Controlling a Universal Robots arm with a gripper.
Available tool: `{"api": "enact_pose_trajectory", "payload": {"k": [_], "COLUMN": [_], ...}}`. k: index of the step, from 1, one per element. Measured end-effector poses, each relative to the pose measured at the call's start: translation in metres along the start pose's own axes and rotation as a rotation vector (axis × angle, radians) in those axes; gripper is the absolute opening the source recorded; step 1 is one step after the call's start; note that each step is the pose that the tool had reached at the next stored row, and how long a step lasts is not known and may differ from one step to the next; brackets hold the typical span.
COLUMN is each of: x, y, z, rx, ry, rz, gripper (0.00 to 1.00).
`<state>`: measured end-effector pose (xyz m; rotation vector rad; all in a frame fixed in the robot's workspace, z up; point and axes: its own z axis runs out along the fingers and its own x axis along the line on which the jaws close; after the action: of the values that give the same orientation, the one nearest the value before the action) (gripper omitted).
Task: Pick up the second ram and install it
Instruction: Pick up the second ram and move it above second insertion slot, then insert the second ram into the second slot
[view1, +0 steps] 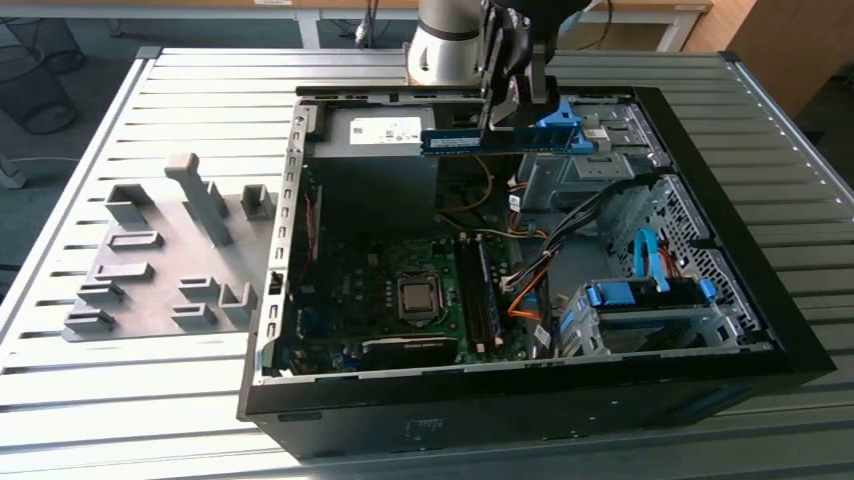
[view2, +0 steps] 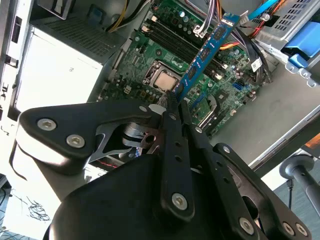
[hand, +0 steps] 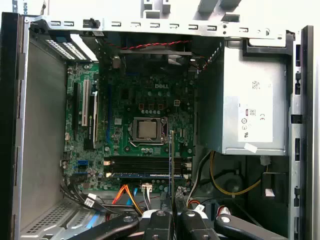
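The second ram (view1: 461, 140) is a thin blue-green stick with black chips. It hangs level above the back of the open computer case (view1: 747, 300), over the power supply's edge. My gripper (view1: 513, 122) is shut on it near the middle. In the second wrist view the ram (view2: 206, 52) sticks out from the gripper (view2: 176, 98) toward the motherboard (view2: 150, 60). In the first wrist view the ram (hand: 171, 155) shows edge-on above the memory slots (hand: 145, 165), well clear of them, with the gripper (hand: 172, 216) below it in the picture.
A grey slotted holder tray (view1: 160, 270) lies on the table at the exterior view's left. Inside the case are the processor (view1: 418, 295), the power supply (hand: 250, 110), loose cables (view1: 527, 280) and blue drive-bay clips (view1: 647, 295). A blue stick (hand: 145, 175) sits in one slot.
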<state>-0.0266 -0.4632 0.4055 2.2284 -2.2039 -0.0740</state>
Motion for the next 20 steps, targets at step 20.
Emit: {"api": "enact_pose_trajectory", "payload": {"k": [20], "x": [0.0001], "y": [-0.0084], "z": [-0.0003], "rx": [0.0], "ry": [0.0], "rz": [0.0], "gripper": [0.14]}}
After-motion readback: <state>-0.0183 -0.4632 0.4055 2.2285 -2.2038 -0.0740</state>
